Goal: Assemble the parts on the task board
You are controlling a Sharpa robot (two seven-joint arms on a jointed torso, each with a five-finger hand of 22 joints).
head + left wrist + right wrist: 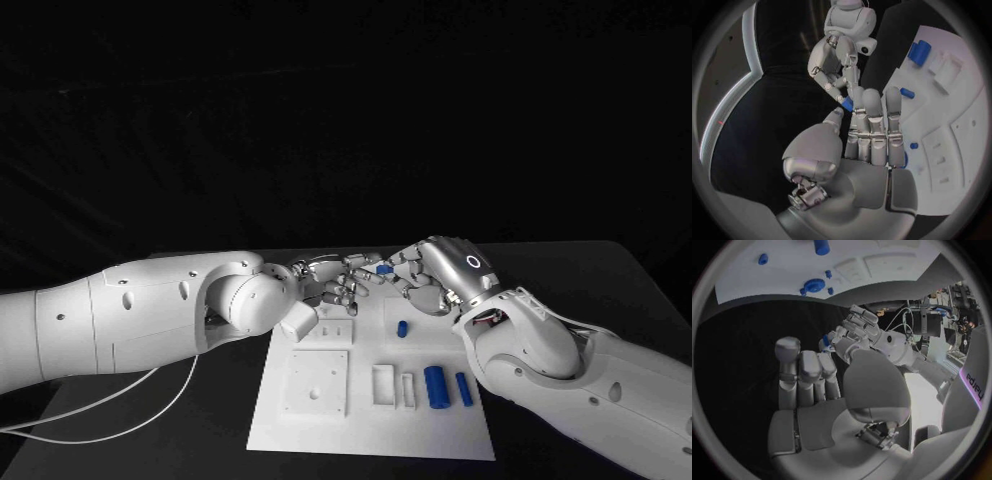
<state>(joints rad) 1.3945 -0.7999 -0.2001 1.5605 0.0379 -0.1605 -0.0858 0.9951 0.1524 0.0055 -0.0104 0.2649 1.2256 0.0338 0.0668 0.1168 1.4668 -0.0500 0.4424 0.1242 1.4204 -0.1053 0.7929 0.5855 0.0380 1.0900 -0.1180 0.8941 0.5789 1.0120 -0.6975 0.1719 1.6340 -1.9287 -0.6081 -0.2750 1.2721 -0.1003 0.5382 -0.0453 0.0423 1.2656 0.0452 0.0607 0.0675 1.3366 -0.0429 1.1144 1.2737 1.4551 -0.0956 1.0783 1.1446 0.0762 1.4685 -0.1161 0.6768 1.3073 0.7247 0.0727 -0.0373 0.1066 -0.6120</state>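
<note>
Above the far edge of the white task board (372,425) my two hands meet fingertip to fingertip. A small blue part (384,269) sits between them; in the left wrist view the blue part (846,103) lies between my left hand's (870,135) thumb and finger, with a fingertip of the right hand (832,65) on it. My left hand (335,278) comes in from the left, my right hand (437,268) from the right. In the right wrist view the blue part (826,340) shows just beyond the right hand's (814,385) fingers, against the left hand (864,335).
On the board lie two blue cylinders (434,385), (463,389) and a small blue piece (402,327), beside white raised blocks (317,382). A round blue toothed part (814,286) lies near the board's edge. A white cable (130,420) trails over the table's left side.
</note>
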